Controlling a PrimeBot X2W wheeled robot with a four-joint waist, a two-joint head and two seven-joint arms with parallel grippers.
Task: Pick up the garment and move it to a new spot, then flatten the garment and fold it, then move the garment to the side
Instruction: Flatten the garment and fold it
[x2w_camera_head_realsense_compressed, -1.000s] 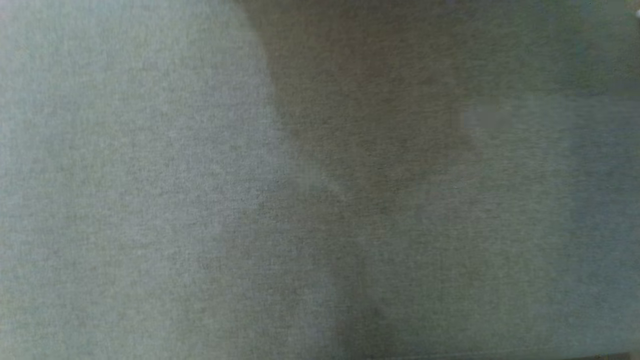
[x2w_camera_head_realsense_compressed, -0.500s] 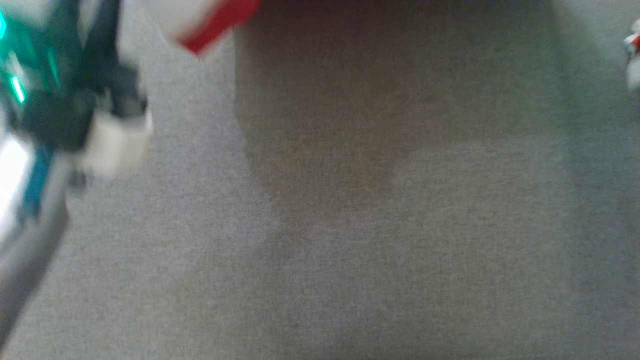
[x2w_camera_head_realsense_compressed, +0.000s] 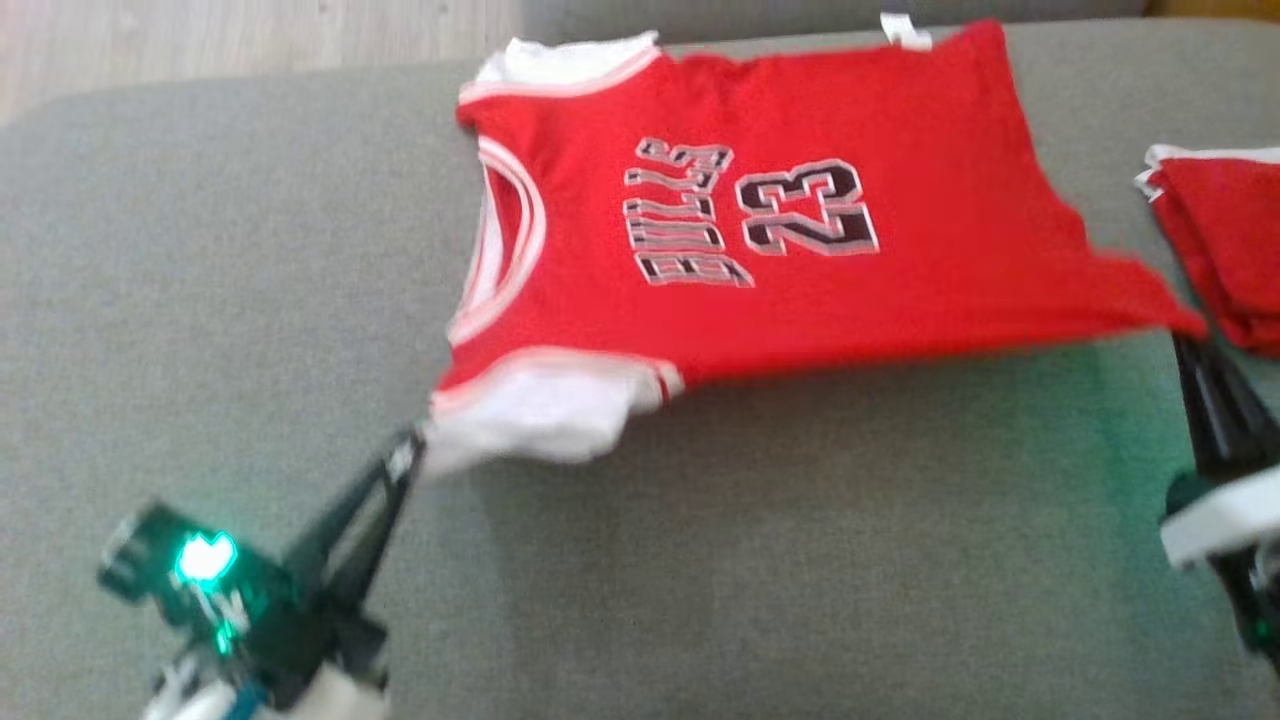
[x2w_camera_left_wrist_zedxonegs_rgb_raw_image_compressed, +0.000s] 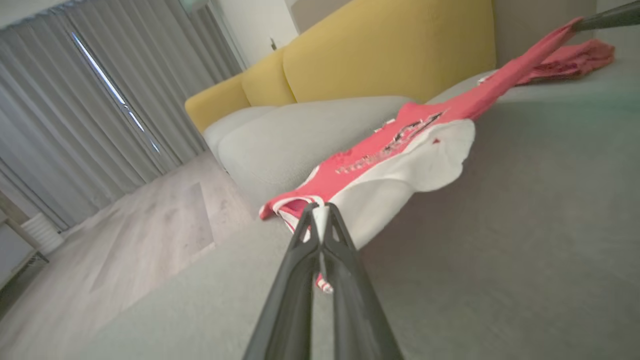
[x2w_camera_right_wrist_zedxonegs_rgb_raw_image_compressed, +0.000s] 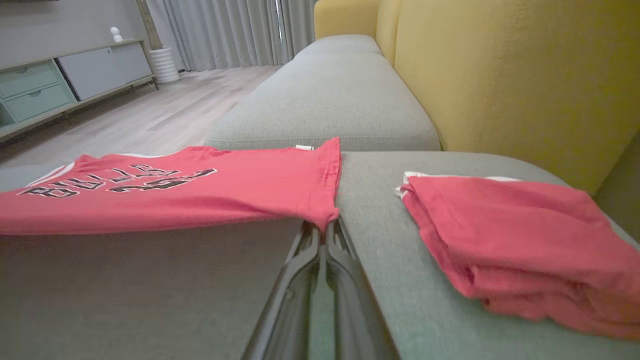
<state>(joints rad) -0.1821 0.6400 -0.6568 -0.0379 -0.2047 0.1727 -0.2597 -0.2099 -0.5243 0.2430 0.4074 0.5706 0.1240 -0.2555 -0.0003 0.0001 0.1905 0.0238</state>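
Well, at the left, the left gripper (x2w_camera_head_realsense_compressed: 413, 448) had its two long dark fingers pressed together on the white corner by the armhole of the red, white-sleeved basketball jersey (x2w_camera_head_realsense_compressed: 800, 300) printed BULLS 23. The jersey hung stretched sideways over the grey fabric sofa seat (x2w_camera_head_realsense_compressed: 700, 560), collar toward the left and hem toward the right. Its near edge was lifted clear and threw a shadow on the cushion; whether the far edge touched the seat I could not tell. At the hem's near corner the right gripper (x2w_camera_head_realsense_compressed: 1187, 345) pinched the red cloth, fingers closed tight. Just to the right lay a folded red garment with white edging (x2w_camera_head_realsense_compressed: 1225, 240), flat on the seat, apart from the jersey, near the yellow sofa backrest (x2w_camera_right_wrist_zedxonegs_rgb_raw_image_compressed: 500, 75)
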